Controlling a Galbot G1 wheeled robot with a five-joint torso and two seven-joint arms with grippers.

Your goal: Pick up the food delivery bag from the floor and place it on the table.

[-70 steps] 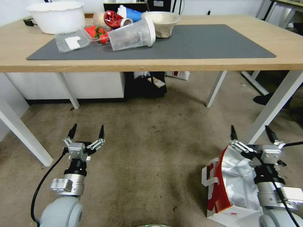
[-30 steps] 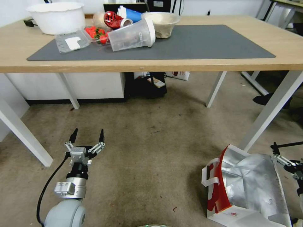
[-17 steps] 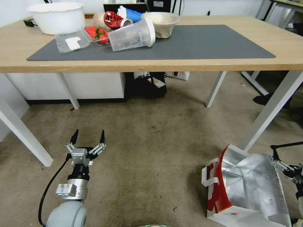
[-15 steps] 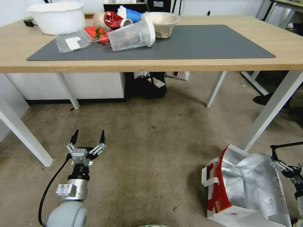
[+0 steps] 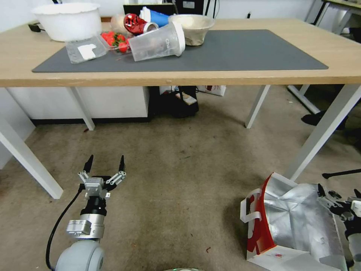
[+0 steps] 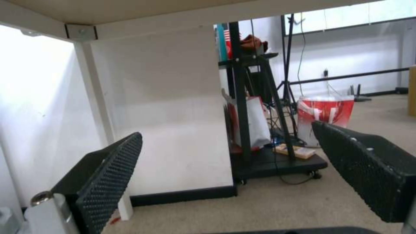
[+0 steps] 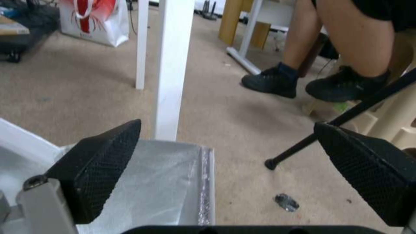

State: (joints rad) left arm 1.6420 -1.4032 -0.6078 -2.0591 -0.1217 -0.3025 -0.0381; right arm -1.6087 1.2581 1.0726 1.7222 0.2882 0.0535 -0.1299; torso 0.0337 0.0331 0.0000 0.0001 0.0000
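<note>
1. We see an office room with a worn brownish carpet floor [image 5: 180, 188] and, across the top of the head view, a light-wood surface [image 5: 263, 75] on white legs, carrying a dark grey mat [image 5: 233, 49].
2. At the far left end of that surface we find a jumble: a white tub [image 5: 67, 19], a clear plastic cup [image 5: 158, 42] lying on its side, a beige bowl [image 5: 192, 26], and a clear box of strawberries [image 5: 114, 39].
3. The food delivery bag [image 5: 293, 226] stands on the floor at the lower right, just beside a white leg of the surface. Its mouth gapes open, showing crumpled silver foil lining; its near left wall is red with white strap handles.
4. The right gripper [image 5: 338, 192] sits low at the bag's far right rim. In the right wrist view we see its fingers spread wide, one black textured pad [image 7: 102, 162] over the foil edge and the other over bare carpet, holding nothing.
5. The left gripper [image 5: 104, 163] hovers over open carpet at the lower left, well apart from the bag. Its two black fingertips are spread and empty.
6. In the left wrist view, we see the underside of the surface and a white panel beyond the open left gripper.
</note>
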